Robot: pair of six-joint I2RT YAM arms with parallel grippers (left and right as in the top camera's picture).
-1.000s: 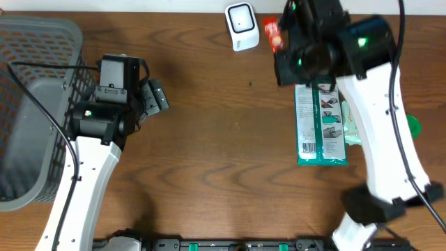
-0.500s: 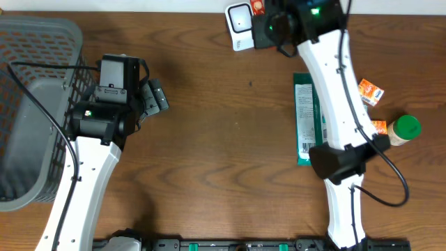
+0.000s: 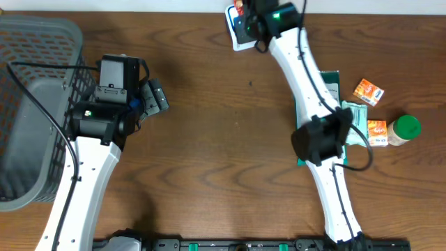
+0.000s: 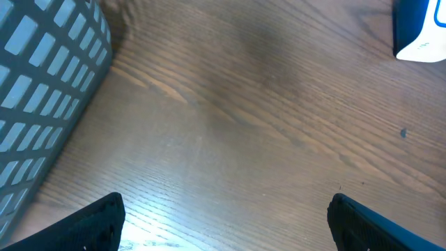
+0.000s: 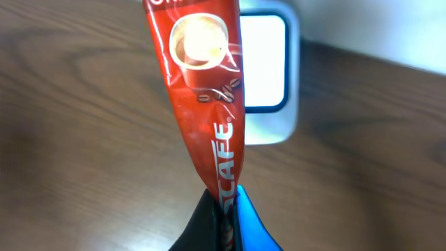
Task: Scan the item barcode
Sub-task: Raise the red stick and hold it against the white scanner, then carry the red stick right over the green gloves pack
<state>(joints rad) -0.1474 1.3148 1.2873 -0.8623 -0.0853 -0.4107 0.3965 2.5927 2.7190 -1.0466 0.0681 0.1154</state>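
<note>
dark brown wooden table (image 3: 209,139) carries a grey plastic mesh basket (image 3: 42,42) at its left edge, a white boxy scanner (image 5: 268,77) at the far edge, and, to the right, a flat green packet (image 3: 329,84), two small orange boxes (image 3: 368,91) (image 3: 377,130) and a green-lidded jar (image 3: 404,129).

Bright, even light from above, soft shadows. Pale glare on the worktop (image 4: 150,233) near the left wrist camera; behind the sharp sachet (image 5: 208,104), the wood blurs

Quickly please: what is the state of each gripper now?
Left gripper: open, holding nothing.
Right gripper: shut on the red coffee sachet.
</note>
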